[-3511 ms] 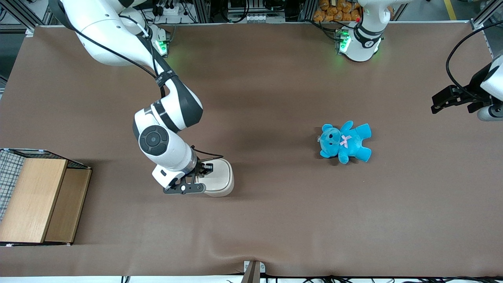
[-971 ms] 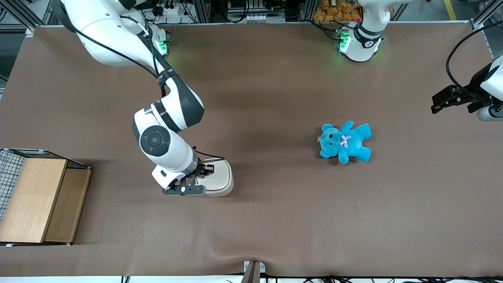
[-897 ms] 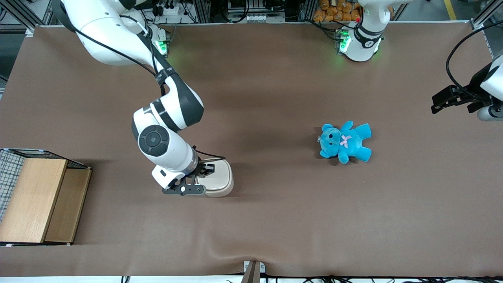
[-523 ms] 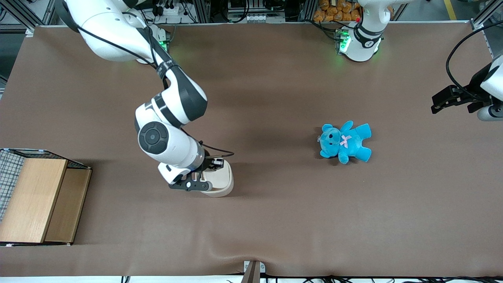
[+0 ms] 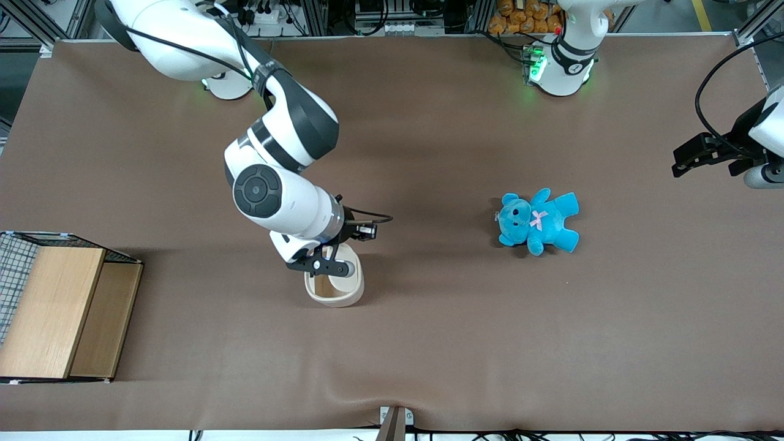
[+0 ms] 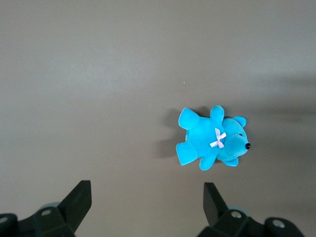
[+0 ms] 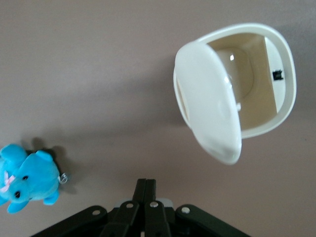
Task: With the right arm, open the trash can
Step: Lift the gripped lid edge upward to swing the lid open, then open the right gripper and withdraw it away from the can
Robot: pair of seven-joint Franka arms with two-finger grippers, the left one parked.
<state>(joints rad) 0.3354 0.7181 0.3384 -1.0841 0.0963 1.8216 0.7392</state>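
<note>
The cream-white trash can (image 5: pixel 350 293) stands on the brown table with its lid (image 7: pixel 210 106) swung up on its hinge. Its tan inside (image 7: pixel 256 98) shows, also in the front view as tan inside (image 5: pixel 323 286). The right arm (image 5: pixel 278 202) reaches over it, its round dark joint cap (image 5: pixel 255 190) facing up. My gripper (image 5: pixel 361 231) hangs above the table, just farther from the front camera than the can and apart from the lid. Its fingertips (image 7: pixel 146 183) are pressed together with nothing between them.
A blue teddy bear (image 5: pixel 539 220) lies toward the parked arm's end of the table; the teddy (image 6: pixel 212 143) shows in the left wrist view and the teddy (image 7: pixel 27 177) in the right wrist view. A wooden box (image 5: pixel 55 312) beside a wire basket (image 5: pixel 12 263) sits at the working arm's end.
The lid lay flat under the gripper before; it has swung up, so the tan inside shows. The arm has risen and drawn away from the front camera, toward the parked arm's end.
</note>
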